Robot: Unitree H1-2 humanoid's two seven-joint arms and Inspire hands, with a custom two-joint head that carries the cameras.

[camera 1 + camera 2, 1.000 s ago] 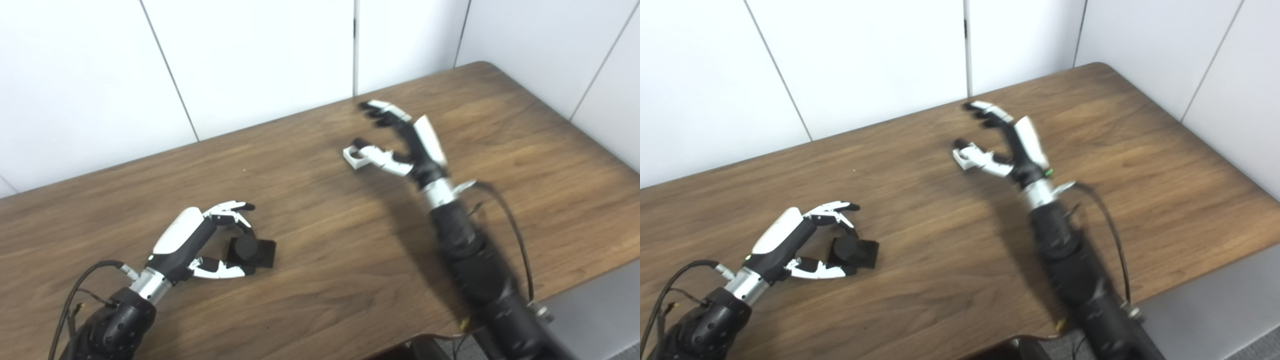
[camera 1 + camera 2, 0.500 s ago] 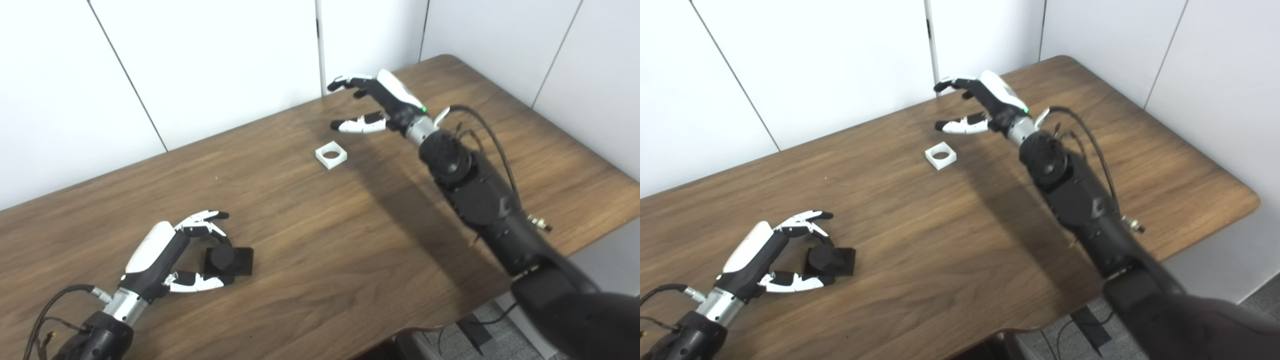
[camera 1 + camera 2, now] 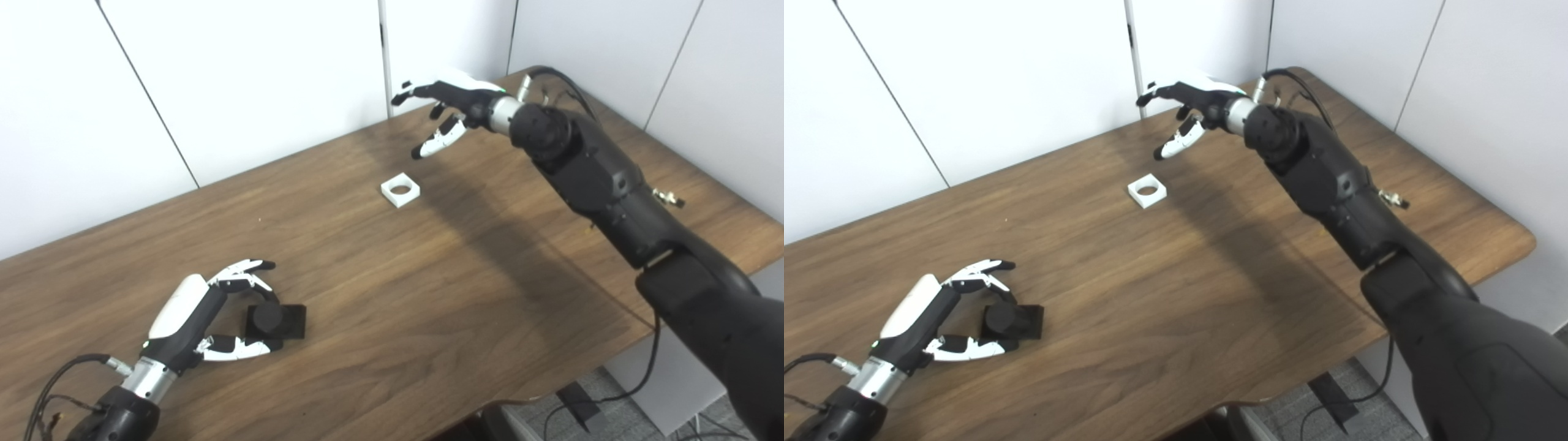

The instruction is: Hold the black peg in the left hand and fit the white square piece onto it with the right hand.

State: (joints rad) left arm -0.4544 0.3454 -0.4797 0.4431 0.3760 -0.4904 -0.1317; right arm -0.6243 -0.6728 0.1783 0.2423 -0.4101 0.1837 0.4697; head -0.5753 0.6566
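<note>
The white square piece lay flat on the table, its round hole facing up, toward the far edge and roughly midway along it. The right hand hung in the air above the table's far right stretch, near the far edge, its fingers spread apart and its thumb pointing down and leftward; it held nothing. The piece sat below that hand and a little toward the near-left of it, clear of the thumb tip and untouched. Being square and low, the piece had no real long axis; its sides ran at a slant to the table's edges, so the hand would probably need to come down and turn to take two opposite sides.

Well apart from all this, left of centre in the near part of the view, the black peg stood upright on its flat black base. The left hand curled around the peg from the left, fingers arched over its far side and thumb lying along its near side. Whether those fingers were truly clamped on the peg or only cupped close beside it could not be told. The base rested on the wood, so the peg was not lifted.

By this layout the right hand was far nearer the white piece, the left nearer the peg.
</note>
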